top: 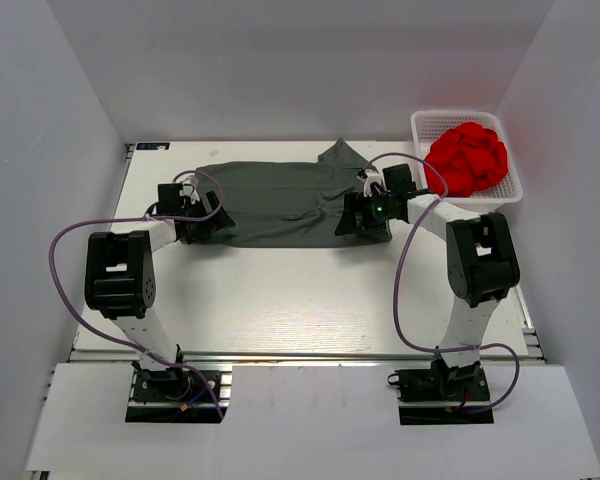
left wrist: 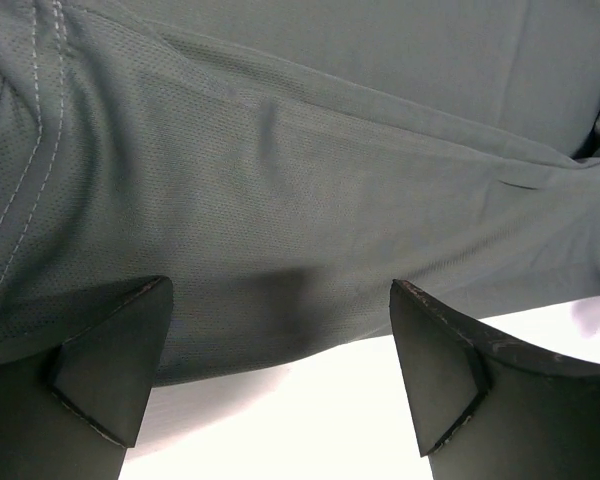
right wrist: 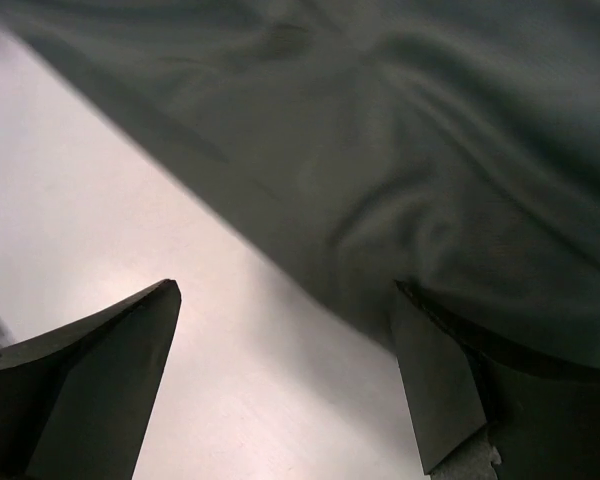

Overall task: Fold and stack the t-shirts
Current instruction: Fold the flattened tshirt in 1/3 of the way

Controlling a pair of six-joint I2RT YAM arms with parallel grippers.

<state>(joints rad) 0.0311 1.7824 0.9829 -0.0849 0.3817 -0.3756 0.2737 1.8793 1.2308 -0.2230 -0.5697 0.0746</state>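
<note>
White tabletop [top: 280, 300], your charcoal t-shirt [top: 280, 200] lying across it; your left fingers [left wrist: 110, 370] and right fingers [right wrist: 100, 380] both hang released at its opposite ends.

This looks like a robotics lab test cell rather than a home or shop. Plain white panels [top: 50, 150] box in a bare white table [top: 310, 300] on three sides. An aluminium extrusion rail [top: 310, 355] runs along the table's near edge. The left arm [top: 120, 275] and the right arm [top: 480, 260] stand on black base plates [top: 175, 395] bolted at that edge, with purple cables [top: 405, 300] looping loose from them. A white plastic basket [top: 420, 125] holding red cloth [top: 467, 157] sits at the far right corner.
</note>
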